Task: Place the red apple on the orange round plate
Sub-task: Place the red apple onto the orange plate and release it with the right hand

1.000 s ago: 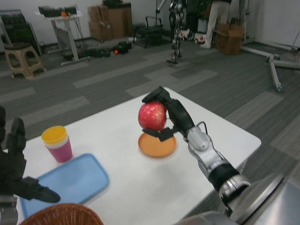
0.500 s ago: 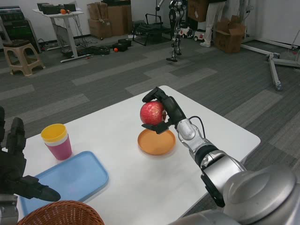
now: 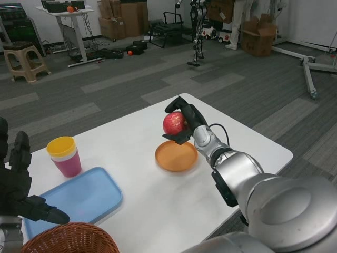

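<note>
My right hand grips the red apple and holds it in the air just above the far edge of the orange round plate, which lies near the middle of the white table. The apple is clear of the plate. My left hand waits at the table's left edge with its fingers spread and nothing in it, over the corner of the blue tray.
A yellow cup stacked in a pink one stands at the left. A blue tray lies in front of it, and a brown wicker basket sits at the near left edge. The table's right edge is well away from the plate.
The right hand has carried the apple slightly back and to the right, with its forearm now nearer the camera. The camera view has also shifted a little. The left hand has stayed put.
</note>
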`<action>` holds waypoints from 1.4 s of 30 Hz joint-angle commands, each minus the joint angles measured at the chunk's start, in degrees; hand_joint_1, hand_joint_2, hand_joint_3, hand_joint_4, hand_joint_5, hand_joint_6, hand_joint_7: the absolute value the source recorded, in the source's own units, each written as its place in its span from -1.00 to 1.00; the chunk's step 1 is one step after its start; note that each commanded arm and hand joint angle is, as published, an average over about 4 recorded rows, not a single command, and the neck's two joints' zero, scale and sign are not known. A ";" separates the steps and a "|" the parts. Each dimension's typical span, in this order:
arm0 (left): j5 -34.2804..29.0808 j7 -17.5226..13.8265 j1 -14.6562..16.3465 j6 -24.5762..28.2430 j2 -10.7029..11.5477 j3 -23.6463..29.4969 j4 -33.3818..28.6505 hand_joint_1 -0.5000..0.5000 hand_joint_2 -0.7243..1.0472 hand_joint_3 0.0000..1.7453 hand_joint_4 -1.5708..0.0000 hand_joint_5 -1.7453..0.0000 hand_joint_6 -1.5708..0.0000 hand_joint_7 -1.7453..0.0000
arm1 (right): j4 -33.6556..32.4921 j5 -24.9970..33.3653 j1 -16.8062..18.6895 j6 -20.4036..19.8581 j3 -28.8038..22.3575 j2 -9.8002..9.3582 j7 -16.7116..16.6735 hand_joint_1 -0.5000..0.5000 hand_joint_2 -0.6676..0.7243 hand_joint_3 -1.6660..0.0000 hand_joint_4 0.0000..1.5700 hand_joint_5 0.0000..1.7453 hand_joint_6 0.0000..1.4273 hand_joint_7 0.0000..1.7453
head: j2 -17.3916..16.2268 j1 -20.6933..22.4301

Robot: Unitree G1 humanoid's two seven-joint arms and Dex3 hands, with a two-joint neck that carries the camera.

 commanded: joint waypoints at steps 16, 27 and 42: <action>-0.46 -0.10 -0.63 -0.30 -0.38 -0.49 0.45 -1.00 -0.80 -0.95 1.00 1.00 0.93 0.84 | 4.34 -6.88 -1.83 10.18 -0.19 1.21 -3.96 -0.42 -0.73 -0.05 0.93 0.56 0.30 0.68 | -1.88 0.35; -0.46 -0.10 -0.50 -0.30 -0.46 -0.49 0.54 -1.00 -0.80 -0.90 0.99 1.00 0.93 0.84 | 4.56 -9.08 -1.83 11.32 -0.19 2.53 -3.96 -0.42 -0.66 -0.05 0.89 0.56 0.37 0.68 | -3.89 0.52; -0.57 -0.10 -0.50 -0.30 -0.38 -0.97 0.54 -1.00 -0.80 -0.93 0.98 1.00 0.93 0.84 | 6.25 -9.27 -1.74 12.81 1.26 3.67 -3.98 -0.42 -0.70 0.05 0.89 0.75 0.27 0.74 | -6.16 0.76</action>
